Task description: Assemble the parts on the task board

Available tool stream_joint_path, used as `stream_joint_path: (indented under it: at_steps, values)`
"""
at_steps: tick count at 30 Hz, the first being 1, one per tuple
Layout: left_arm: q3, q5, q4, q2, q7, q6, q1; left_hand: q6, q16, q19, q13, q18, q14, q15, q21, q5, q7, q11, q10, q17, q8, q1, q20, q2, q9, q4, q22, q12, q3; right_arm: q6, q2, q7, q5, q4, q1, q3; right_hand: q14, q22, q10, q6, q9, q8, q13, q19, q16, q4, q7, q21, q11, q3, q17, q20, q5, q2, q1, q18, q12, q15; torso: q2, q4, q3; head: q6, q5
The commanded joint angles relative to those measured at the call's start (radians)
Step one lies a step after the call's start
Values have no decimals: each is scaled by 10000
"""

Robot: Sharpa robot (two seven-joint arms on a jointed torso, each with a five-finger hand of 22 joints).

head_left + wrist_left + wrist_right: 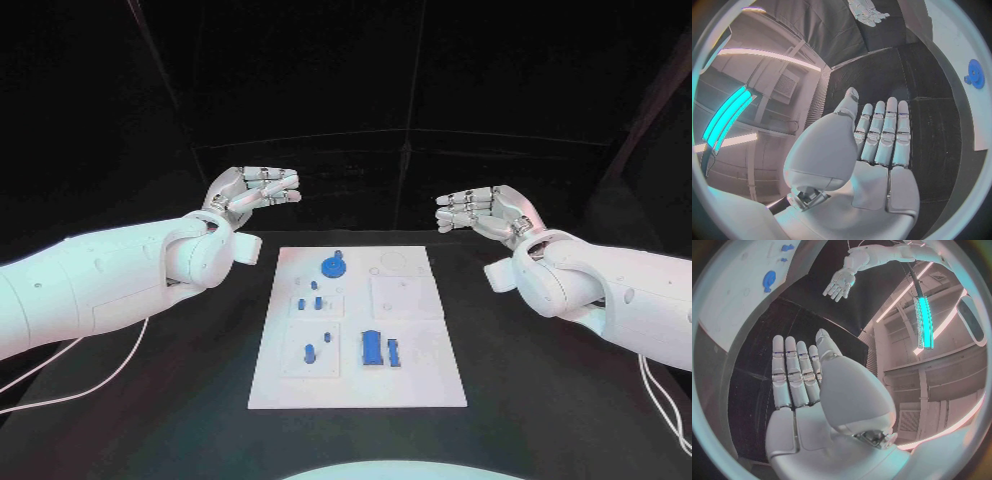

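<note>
Waiting over the table, both hands hold nothing.

Left hand (253, 190) and right hand (483, 211) hang past the far end of the board (433, 385), fingers straight and side by side, nothing in them. Blue parts sit on the board: a round gear (335, 265) at the far end, small pegs (310, 300) in the middle, blocks (378, 349) nearer. I can't tell if they're already in place. To grab one well, come down slow and pinch just that one.
</note>
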Motion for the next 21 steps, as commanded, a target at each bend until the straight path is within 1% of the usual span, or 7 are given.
stream_joint_path:
  at_steps: [1,2,5,17,18,19,21]
  values:
    - [10,431,-211,159,318,-298,-13,-53,-118,-54,-9,166,32,62,-72,28,-6,27,-57,-133,-49,1,38,81,-9,-80,-96,-61,3,308,147,570,655,-260,27,48,298,-255,134,67,-117,-27,-275,306,-176,-187,21,-213,17,-31,-295,-60,-39,79,-98,134,-147,-24,-12,4,10,56,39]
    - [1,54,-84,73,13,-42,-13,-3049,-461,-2575,-639,-507,-3024,-387,-863,-470,-557,-471,-3167,-930,-747,-4256,-745,-240,-665,-714,-878,-314,633,21,63,61,95,-121,2,25,-3176,-1661,-3125,-2892,-954,-658,-916,-2601,-421,-356,-578,-969,-406,342,-694,-679,-463,-649,-4676,-515,-465,-343,-2,0,0,19,7]
    - [70,25,29,65,1,-206,-90,-3833,-579,-3224,-639,-508,-3760,-456,-863,-470,-696,-573,-3980,-1160,-747,-5301,-923,-240,-665,-714,-1094,-1046,633,-146,78,100,233,-22,-63,69,-3824,-2017,-3749,-3465,-954,-658,-916,-3134,-1127,-356,-688,-1172,-514,415,-848,-820,-576,-649,-5679,-515,-565,-1111,-7,30,8,102,-21]
    - [1158,-427,1805,-66,-190,-2805,-1301,-6297,-1363,-5292,-639,-880,-6233,-1316,-863,-470,-1144,-1573,-6543,-1834,-747,-8760,-1547,-240,-665,-714,-1747,-1046,633,-2580,303,674,2238,1433,-1009,708,-6611,-3225,-6381,-5856,-954,-658,-916,-5460,-1127,-356,-1168,-1839,-1452,1202,-1854,-1342,-1545,-649,-9472,-904,-1317,-1111,-65,368,95,1075,-351]
    - [1288,-481,2017,-81,-213,-3115,-1445,-6450,-1363,-5419,-639,-881,-6383,-1316,-863,-470,-1855,-1573,-6698,-1877,-747,-8972,-1586,-240,-665,-714,-1789,-1046,633,-2788,322,723,2409,1557,-1090,762,-6790,-3305,-6550,-6010,-954,-658,-916,-5611,-1127,-356,-1199,-1882,-1452,1202,-1854,-1375,-1545,-649,-9718,-903,-1317,-1111,-67,385,100,1123,-367]
    - [1409,-531,2215,-96,-235,-3404,-1580,-6594,-1363,-5539,-639,-881,-6529,-1316,-863,-470,-1855,-1573,-6849,-1915,-747,-9175,-1622,-240,-665,-714,-1828,-1046,633,-2975,340,767,2562,1669,-1162,811,-6952,-3374,-6702,-6151,-954,-658,-916,-5746,-1127,-356,-1925,-1921,-1452,1202,-1854,-1406,-1545,-649,-9939,-903,-1317,-1111,-70,398,103,1159,-380]
    - [1628,-622,2574,-122,-273,-3929,-1825,-6876,-1363,-5777,-639,-948,-6811,-1316,-863,-470,-1855,-1573,-7144,-1992,-747,-9572,-1694,-240,-665,-714,-1902,-1046,633,-3291,369,842,2823,1858,-1286,894,-7263,-3509,-6994,-6410,-954,-658,-916,-6003,-1127,-356,-1925,-1992,-1452,1202,-1854,-1463,-1545,-649,-10358,-905,-1317,-1111,-72,413,107,1203,-395]
